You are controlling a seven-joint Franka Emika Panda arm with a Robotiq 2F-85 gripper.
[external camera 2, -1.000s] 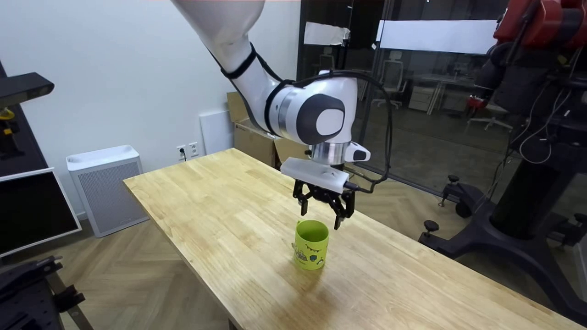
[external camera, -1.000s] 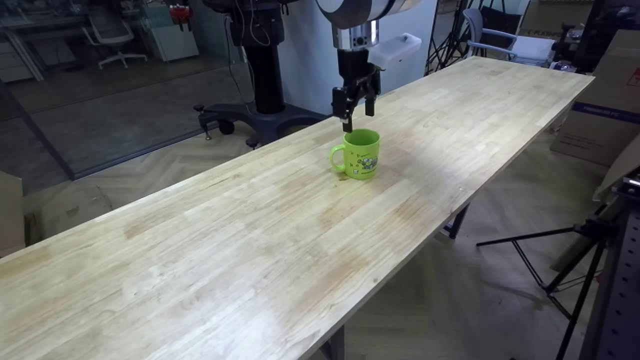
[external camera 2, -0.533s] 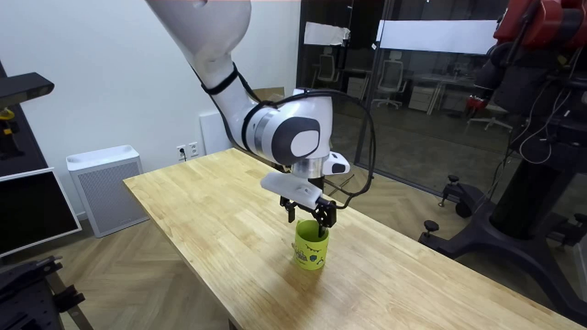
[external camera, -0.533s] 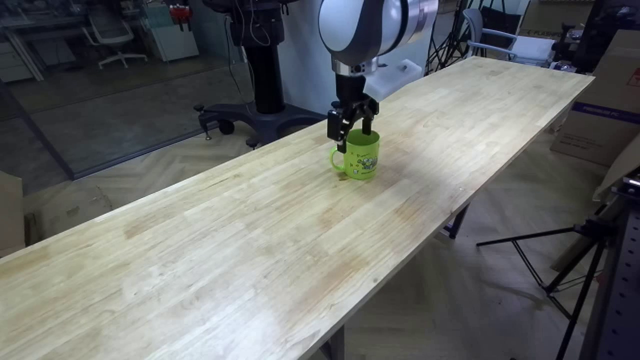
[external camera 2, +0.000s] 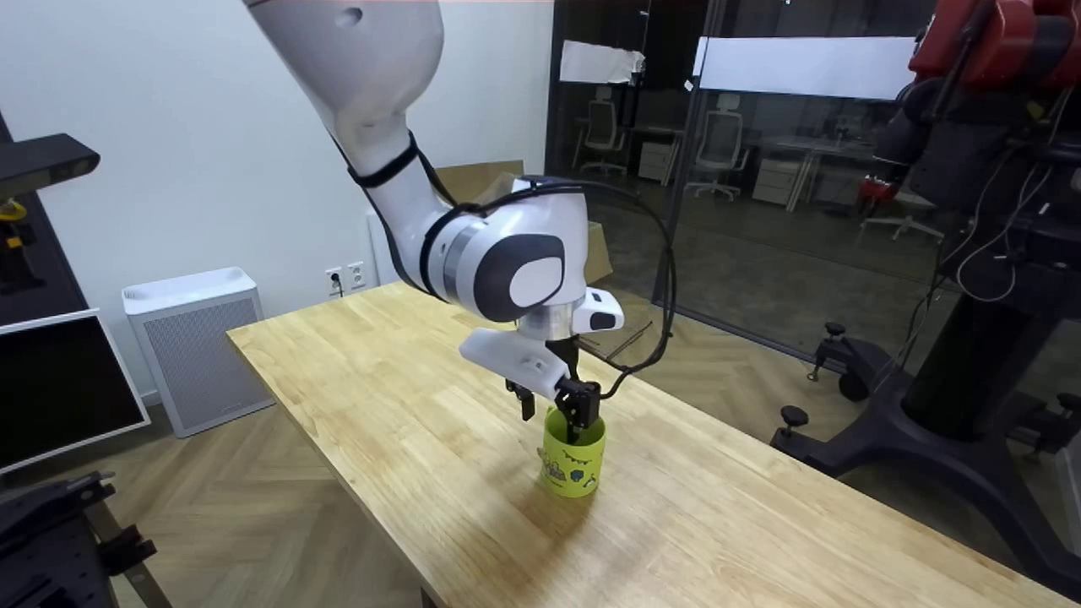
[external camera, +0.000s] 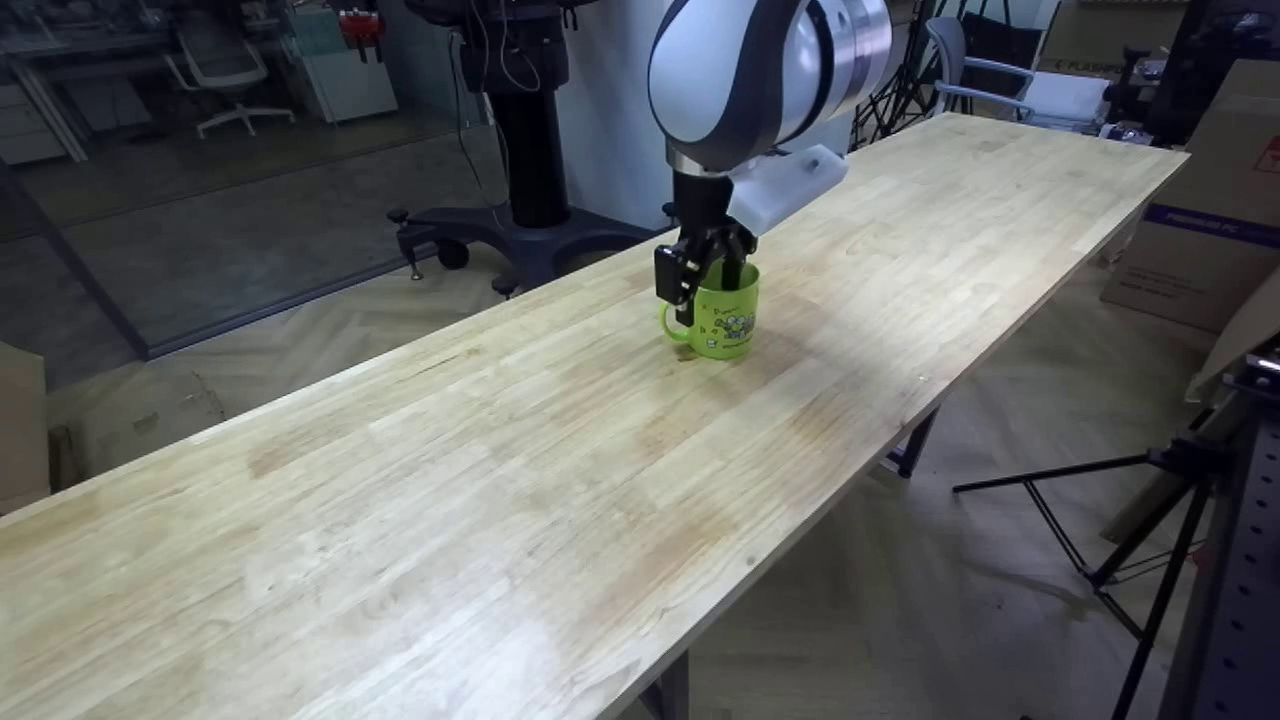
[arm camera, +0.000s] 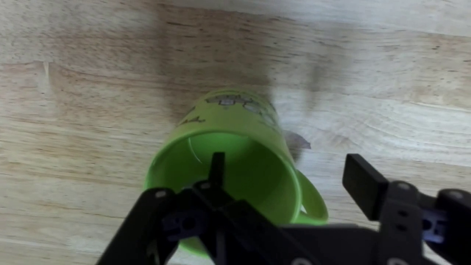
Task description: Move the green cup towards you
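Note:
The green cup stands upright on the wooden table; it also shows in an exterior view. In the wrist view the cup shows its open mouth and a loop handle on its right side. My gripper is open and low over the cup, and also shows in an exterior view. In the wrist view the gripper has one finger inside the cup's mouth and the other outside, beyond the handle. The cup's near wall and handle lie between the fingers. A gap shows on both sides.
The long wooden table has a front edge and a back edge near the cup. A black wheeled stand is on the floor behind it. A tripod and cardboard boxes stand beside it. A red robot is at one side.
The gripper has come down from above the cup and shifted slightly, and one finger has gone into the cup's mouth while the other passed outside. The cup has not moved.

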